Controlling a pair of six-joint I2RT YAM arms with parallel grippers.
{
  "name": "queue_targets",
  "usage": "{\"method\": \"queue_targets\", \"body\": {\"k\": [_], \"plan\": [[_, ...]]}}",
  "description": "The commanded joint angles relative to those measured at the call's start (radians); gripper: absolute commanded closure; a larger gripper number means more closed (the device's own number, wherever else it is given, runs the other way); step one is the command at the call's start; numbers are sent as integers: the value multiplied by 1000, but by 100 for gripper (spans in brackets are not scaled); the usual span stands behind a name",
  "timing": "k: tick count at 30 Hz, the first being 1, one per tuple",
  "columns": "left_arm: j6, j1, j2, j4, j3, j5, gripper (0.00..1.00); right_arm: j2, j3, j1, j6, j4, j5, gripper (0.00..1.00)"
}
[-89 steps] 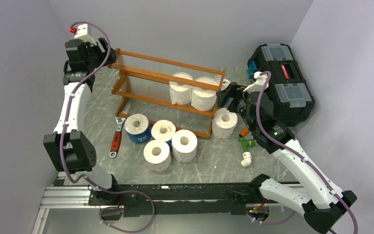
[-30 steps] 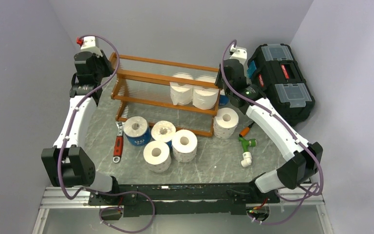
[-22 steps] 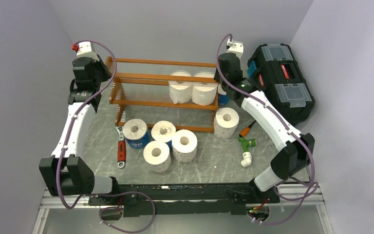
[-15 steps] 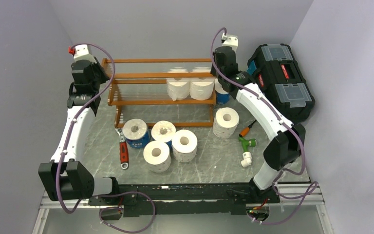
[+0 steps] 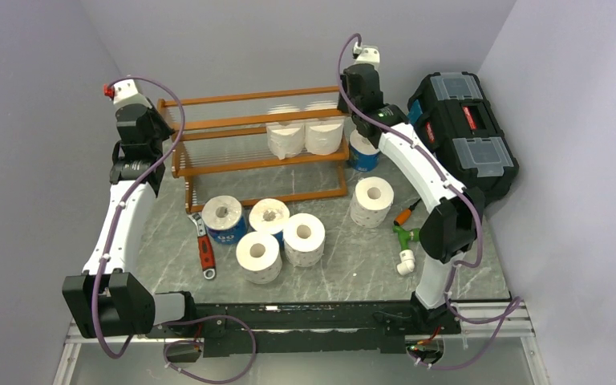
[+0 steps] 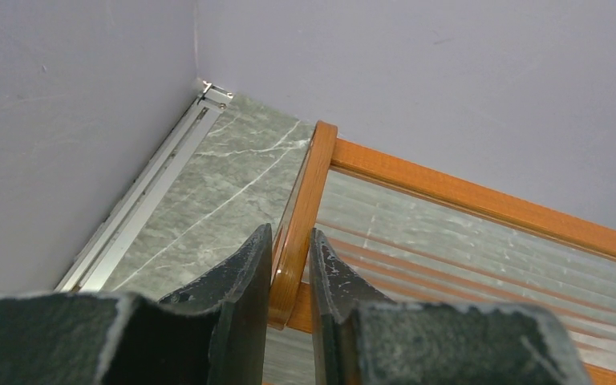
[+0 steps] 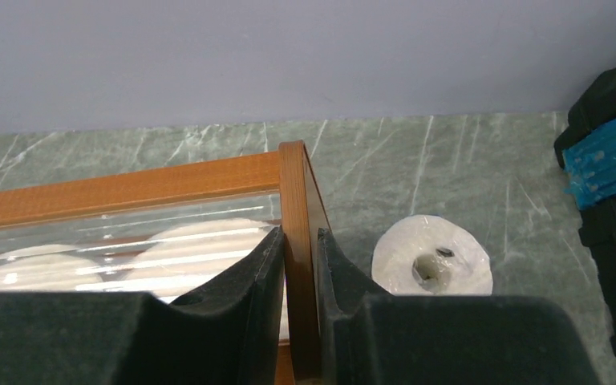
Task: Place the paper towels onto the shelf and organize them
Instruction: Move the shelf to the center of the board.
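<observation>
Left hand (image 6: 289,263) and right hand (image 7: 298,255) each clamp an end rail of the shelf (image 7: 128,192), its long axis running between them across the bench (image 5: 353,257).

The marbled table (image 5: 345,269) bears the shelf (image 5: 249,164), loose paper towels (image 5: 303,234), a red wrench (image 5: 206,250) and a black toolbox (image 5: 465,136).
</observation>
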Motion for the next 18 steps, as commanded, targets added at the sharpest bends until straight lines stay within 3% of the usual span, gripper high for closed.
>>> {"method": "queue_targets", "body": {"k": [1, 3, 4, 7, 9, 13, 18], "plan": [[-88, -34, -2, -132, 14, 46, 99, 42, 22, 45, 81, -42, -93, 73], [-102, -33, -5, -140, 28, 44, 90, 1, 12, 40, 84, -43, -77, 61], [-105, -34, -5, -147, 36, 48, 81, -16, 14, 36, 84, -51, -71, 52], [-124, -34, -4, -183, 84, 49, 42, -63, 27, 19, 96, -82, -57, 31], [-151, -33, -13, -212, 106, 34, 3, -100, 23, 12, 101, -99, -45, 25], [-207, -37, -58, -258, 127, -20, 1, -211, -59, -8, 130, -102, -10, 20], [-254, -45, -175, -279, 109, -105, 1, -412, -305, -109, 241, -36, 17, 20]]}}
